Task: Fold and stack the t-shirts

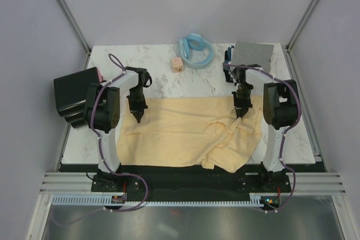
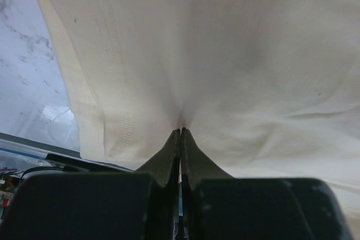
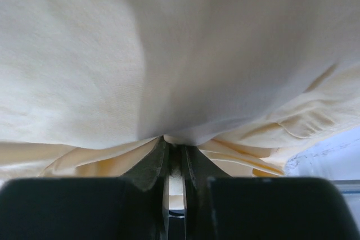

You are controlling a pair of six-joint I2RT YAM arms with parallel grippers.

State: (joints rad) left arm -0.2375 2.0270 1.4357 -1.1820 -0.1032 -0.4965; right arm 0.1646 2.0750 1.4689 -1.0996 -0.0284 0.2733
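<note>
Pinching cream t-shirt (image 1: 180,130) near its far edge in left gripper (image 1: 138,120) and right gripper (image 1: 241,114). Beginning a fold, probably needing an even lift.

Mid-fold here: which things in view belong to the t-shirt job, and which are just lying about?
Job:
- yellow t-shirt, spread out in front of the arms
- grey t-shirt, folded at the far right

Lying about:
- light blue ring
- small peach cube
- black box, left edge

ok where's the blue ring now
In the top view, the blue ring lies at the far edge of the table, near the middle, a small pink cube just left of it.
</note>
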